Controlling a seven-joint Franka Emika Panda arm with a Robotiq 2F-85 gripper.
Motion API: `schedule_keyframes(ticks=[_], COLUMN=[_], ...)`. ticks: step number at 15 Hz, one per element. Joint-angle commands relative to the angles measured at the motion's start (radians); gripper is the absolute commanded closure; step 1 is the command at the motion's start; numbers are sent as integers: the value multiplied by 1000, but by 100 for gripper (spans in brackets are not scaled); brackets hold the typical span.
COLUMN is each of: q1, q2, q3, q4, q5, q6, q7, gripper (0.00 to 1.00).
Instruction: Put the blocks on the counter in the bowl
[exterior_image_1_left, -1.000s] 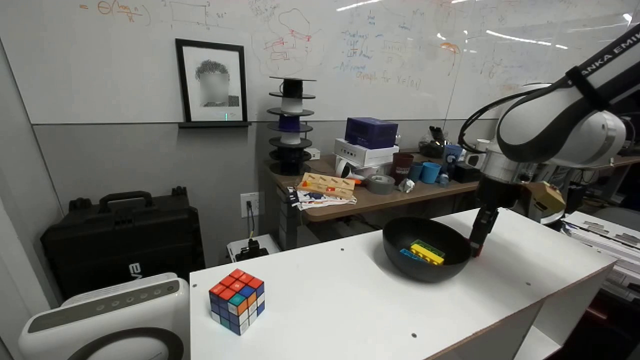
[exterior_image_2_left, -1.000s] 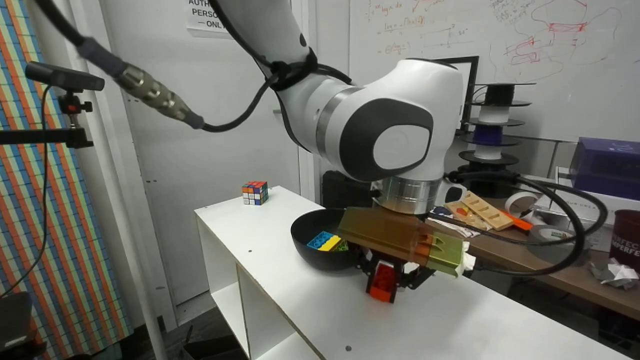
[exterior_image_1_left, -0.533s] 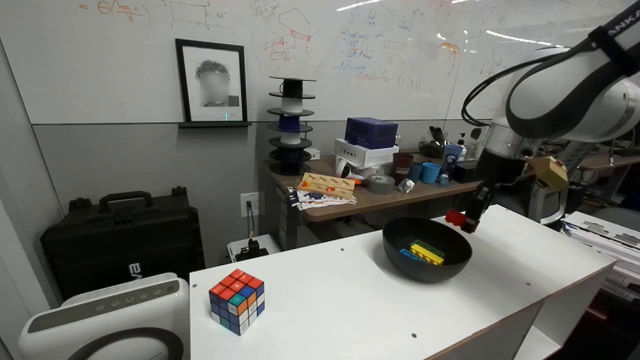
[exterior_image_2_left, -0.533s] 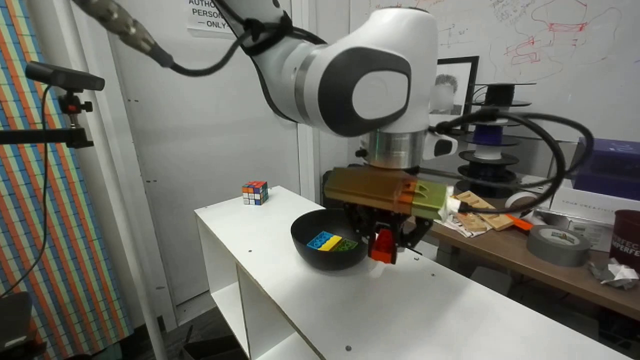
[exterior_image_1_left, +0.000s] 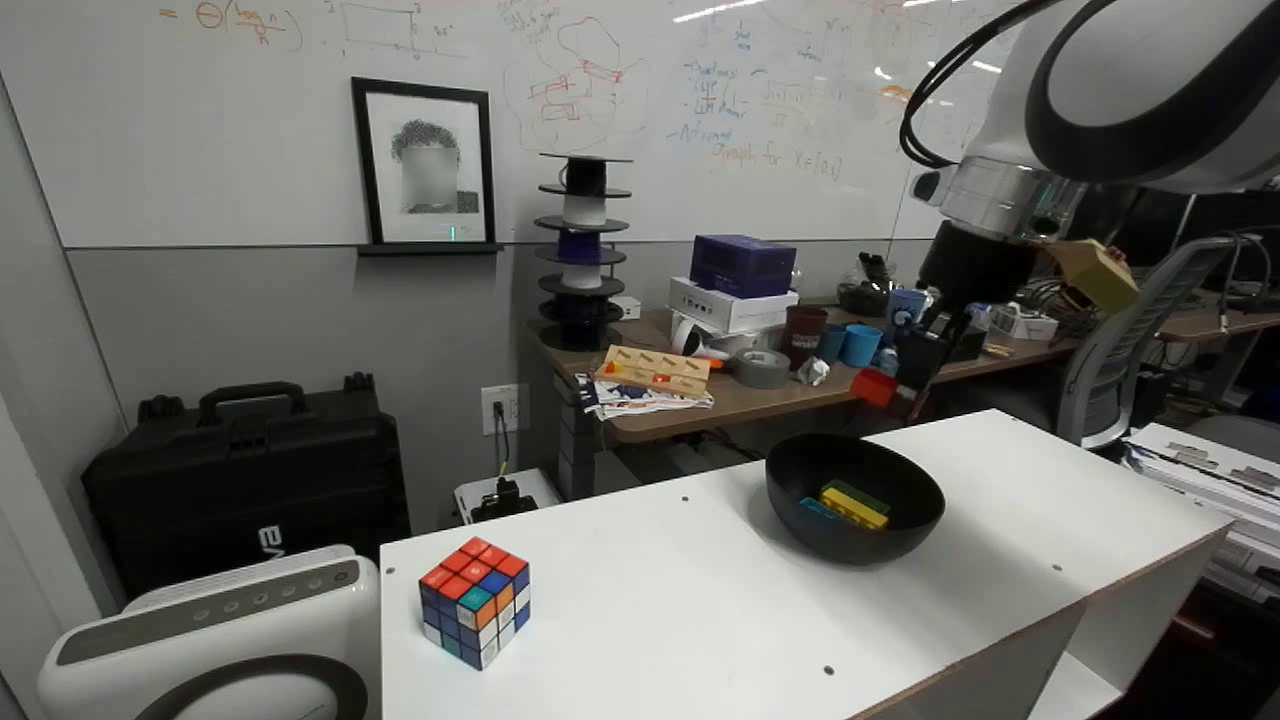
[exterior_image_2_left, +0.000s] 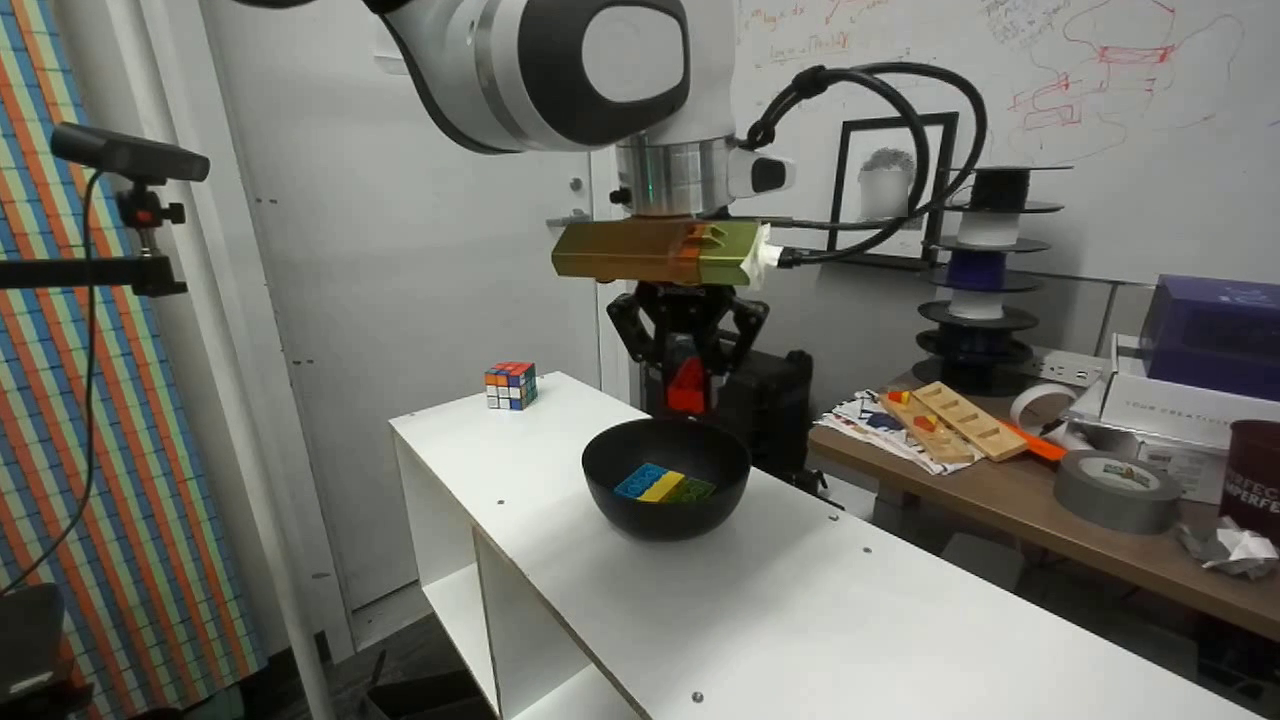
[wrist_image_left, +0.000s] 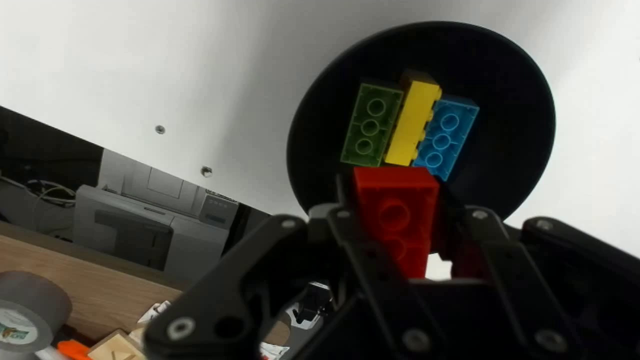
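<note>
The black bowl stands on the white counter; it also shows in an exterior view and in the wrist view. A green block, a yellow block and a blue block lie side by side in it. My gripper is shut on a red block, which also shows in the wrist view. It holds the block in the air, higher than the rim and towards the bowl's desk side. Whether it is fully over the bowl I cannot tell.
A multicoloured puzzle cube stands at one end of the counter. A wooden desk with boxes, cups, grey tape and a wooden board runs behind the counter. A white appliance stands beside the counter's end.
My gripper has lifted the red block from the counter beside the bowl, risen well above rim height and moved over towards the bowl. The bowl and the blocks in it have not moved.
</note>
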Motion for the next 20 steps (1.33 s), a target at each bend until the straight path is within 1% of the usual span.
schedule_keyframes(ticks=[1,4,5,6,7,8,9,11,13,14,16,18,20], q1=[19,18,12,0,-9,-15,-24,-43,-40,-20,-8,-16,-10], q2=[51,126,151,164,172,177,170,117,55,-2,-108,-211,-321], q3=[-3,-5,1,16,31,43,62,106,127,111,109,113,93], q4=[47,88,98,103,106,105,95,45,1,-40,-113,-182,-248], q5=[-5,-3,4,17,26,33,46,75,87,68,70,102,141], q6=[-22,-19,-4,-15,-21,-20,-17,-3,-4,-7,-16,-44,-99], q7=[24,27,20,-1,-15,-21,-34,-61,-63,-27,-9,-21,5], gripper=[89,89,39,38,32,25,16,1,0,0,0,0,0])
